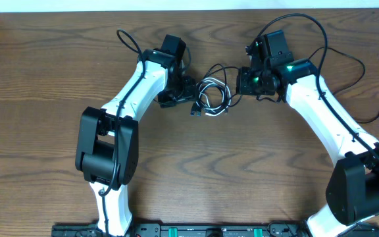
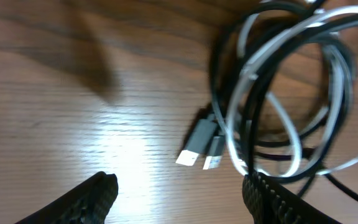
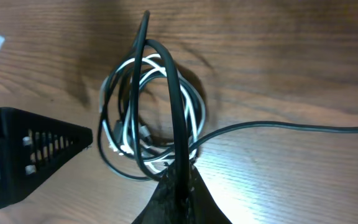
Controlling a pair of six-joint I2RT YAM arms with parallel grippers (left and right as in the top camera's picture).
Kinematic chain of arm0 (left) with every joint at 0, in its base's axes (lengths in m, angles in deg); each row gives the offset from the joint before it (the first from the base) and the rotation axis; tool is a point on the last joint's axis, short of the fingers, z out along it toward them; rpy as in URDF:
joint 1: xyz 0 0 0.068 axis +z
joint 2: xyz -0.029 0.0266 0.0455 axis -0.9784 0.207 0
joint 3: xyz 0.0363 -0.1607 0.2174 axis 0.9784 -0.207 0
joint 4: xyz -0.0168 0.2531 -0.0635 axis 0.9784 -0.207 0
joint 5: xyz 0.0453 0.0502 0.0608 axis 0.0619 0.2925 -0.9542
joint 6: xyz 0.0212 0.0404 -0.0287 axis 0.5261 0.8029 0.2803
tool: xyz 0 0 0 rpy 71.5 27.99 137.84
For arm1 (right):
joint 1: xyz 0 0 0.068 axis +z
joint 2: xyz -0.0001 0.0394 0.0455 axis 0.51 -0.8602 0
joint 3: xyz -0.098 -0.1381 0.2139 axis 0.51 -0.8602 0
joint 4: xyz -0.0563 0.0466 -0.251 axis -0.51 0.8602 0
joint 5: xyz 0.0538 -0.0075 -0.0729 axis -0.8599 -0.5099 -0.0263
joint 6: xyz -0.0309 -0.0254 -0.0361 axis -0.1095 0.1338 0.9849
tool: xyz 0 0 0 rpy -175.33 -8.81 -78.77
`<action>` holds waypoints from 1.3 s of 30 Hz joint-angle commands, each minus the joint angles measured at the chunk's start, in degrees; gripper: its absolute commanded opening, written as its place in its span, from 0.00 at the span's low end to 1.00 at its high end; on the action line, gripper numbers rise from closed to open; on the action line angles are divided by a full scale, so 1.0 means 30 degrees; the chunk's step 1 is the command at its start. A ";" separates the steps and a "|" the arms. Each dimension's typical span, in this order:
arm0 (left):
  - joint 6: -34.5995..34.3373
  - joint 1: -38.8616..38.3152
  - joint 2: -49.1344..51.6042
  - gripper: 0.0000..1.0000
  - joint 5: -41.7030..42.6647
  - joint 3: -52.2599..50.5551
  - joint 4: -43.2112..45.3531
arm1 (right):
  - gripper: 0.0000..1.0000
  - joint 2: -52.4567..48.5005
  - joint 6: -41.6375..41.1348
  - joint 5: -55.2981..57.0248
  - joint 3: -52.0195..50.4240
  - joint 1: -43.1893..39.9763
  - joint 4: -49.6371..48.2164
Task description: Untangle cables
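Wood-grain tabletop (image 1: 196, 171) fills every view, bare apart from the two arms and the cables (image 1: 212, 97). The cables lie as one small coiled bundle toward the far edge, about midway between the left and right edges, with one black cord running off to the right. Several black loops are wound together with a white cord (image 2: 297, 37), and two plug ends (image 2: 194, 149) stick out on the bundle's left side, flat on the wood.

The right hand (image 3: 179, 180) is closed on a black cord (image 3: 178, 118) at the bundle's right side; that strand hangs slack from between its fingers and arches over the coil. The left hand (image 2: 185, 199) stands open just left of the bundle, near the plugs, gripping nothing.

By the look of it, the job is at its first separation: one strand is caught and the rest remain knotted. The next move probably calls for the left hand to close on the coil or on a plug end to pin it. The right hand could then draw its cord outward slowly, so the whole bundle isn't dragged along.
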 commanded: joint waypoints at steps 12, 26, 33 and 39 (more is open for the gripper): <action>-0.1996 -0.1348 0.2404 0.70 -0.0430 -0.0204 0.0969 | 0.01 0.0284 0.1698 0.0816 0.0634 -0.0168 -0.0153; -0.1610 -0.0546 0.2667 0.61 -0.8553 -0.0197 -0.0801 | 0.01 0.4204 0.2266 0.0452 0.1282 -0.4969 0.0189; -0.1610 0.0219 0.2667 0.61 -0.9377 -0.0197 -0.1392 | 0.01 0.7315 0.3060 0.0481 0.1282 -0.7614 -0.0954; -0.1610 0.1151 0.2667 0.61 -0.9493 -0.0197 -0.1807 | 0.01 0.9428 0.3075 0.0481 0.1282 -0.9384 -0.2200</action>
